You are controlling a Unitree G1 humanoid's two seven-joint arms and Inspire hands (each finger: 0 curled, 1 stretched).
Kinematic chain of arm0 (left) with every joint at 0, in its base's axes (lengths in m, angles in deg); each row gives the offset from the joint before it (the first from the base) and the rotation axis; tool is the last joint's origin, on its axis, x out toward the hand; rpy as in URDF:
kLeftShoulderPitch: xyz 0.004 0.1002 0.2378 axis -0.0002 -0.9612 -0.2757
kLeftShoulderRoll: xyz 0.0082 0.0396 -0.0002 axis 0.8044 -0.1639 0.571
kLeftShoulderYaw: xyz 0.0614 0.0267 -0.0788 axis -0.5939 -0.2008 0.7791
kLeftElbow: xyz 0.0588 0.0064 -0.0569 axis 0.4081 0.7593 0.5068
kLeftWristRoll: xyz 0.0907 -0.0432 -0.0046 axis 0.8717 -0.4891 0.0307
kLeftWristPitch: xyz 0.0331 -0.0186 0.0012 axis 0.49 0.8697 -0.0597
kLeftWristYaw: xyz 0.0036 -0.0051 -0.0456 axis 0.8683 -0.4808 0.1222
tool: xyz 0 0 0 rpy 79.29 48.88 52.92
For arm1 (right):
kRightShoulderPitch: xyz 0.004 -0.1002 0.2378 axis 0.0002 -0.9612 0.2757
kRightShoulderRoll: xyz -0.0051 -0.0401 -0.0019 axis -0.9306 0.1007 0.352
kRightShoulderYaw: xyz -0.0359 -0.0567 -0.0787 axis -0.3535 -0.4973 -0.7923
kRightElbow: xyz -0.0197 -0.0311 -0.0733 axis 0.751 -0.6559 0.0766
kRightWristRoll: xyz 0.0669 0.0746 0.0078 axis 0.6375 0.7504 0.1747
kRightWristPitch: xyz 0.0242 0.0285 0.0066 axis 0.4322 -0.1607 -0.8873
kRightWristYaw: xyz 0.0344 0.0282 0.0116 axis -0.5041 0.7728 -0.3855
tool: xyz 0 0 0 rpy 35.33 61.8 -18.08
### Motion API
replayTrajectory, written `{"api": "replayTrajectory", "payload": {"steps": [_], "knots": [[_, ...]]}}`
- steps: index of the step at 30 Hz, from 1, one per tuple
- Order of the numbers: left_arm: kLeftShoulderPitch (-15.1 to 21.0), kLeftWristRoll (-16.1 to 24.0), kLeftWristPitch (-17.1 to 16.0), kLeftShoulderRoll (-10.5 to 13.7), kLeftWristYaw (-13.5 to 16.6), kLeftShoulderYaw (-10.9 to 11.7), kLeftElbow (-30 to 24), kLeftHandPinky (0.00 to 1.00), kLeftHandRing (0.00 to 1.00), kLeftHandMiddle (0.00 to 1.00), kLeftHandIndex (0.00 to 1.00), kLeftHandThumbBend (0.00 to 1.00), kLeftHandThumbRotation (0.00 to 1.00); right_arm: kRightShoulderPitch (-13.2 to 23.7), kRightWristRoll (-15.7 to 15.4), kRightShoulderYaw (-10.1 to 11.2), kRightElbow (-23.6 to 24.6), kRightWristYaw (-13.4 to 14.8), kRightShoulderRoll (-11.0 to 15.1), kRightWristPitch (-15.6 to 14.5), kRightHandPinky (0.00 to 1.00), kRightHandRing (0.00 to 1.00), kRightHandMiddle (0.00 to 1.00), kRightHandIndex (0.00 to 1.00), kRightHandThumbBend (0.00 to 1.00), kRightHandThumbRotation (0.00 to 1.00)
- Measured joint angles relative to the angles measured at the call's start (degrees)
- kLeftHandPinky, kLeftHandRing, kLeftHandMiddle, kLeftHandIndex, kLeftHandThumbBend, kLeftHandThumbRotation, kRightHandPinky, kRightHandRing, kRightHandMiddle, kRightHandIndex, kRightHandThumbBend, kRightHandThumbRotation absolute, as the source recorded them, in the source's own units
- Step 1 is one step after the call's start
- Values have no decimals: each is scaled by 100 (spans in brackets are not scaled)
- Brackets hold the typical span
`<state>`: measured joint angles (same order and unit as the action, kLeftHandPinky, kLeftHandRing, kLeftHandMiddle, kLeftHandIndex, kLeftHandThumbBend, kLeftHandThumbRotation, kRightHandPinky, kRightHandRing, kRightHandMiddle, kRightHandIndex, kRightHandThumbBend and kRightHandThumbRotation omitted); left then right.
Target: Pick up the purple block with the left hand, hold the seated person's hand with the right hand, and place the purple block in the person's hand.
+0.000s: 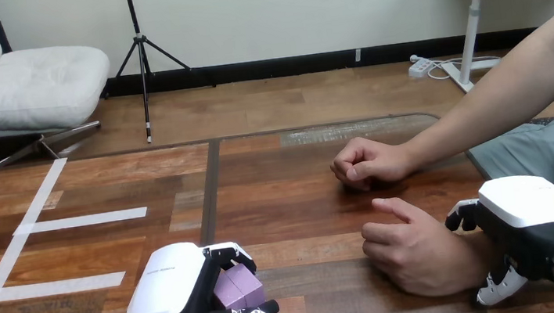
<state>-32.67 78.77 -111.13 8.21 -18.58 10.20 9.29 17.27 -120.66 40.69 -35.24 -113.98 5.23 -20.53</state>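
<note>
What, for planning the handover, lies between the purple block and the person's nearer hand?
Nothing: in the head view, bare table separates the purple block from the person's nearer hand.

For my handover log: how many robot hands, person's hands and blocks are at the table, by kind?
Robot hands: 2, the left hand and the right hand
Person's hands: 2, the farther hand and the nearer hand
Purple block: 1, in the left hand
Total: 5

A black tripod [140, 54] stands on the wooden floor [291, 104] before a pale wall [280, 6] with a black baseboard [287, 66]. Left of it sits a white cushioned chair [21, 83]; far right, a white power strip [421, 67].
</note>
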Motion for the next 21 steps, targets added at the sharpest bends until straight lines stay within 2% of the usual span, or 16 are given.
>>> {"api": "replayTrajectory", "payload": {"steps": [21], "knots": [[142,-48,-364,0,356,-39,453,23,30,40,52,45,29,0,20,0,10,-19,1,-2,79,79,79,78,79,7]]}}
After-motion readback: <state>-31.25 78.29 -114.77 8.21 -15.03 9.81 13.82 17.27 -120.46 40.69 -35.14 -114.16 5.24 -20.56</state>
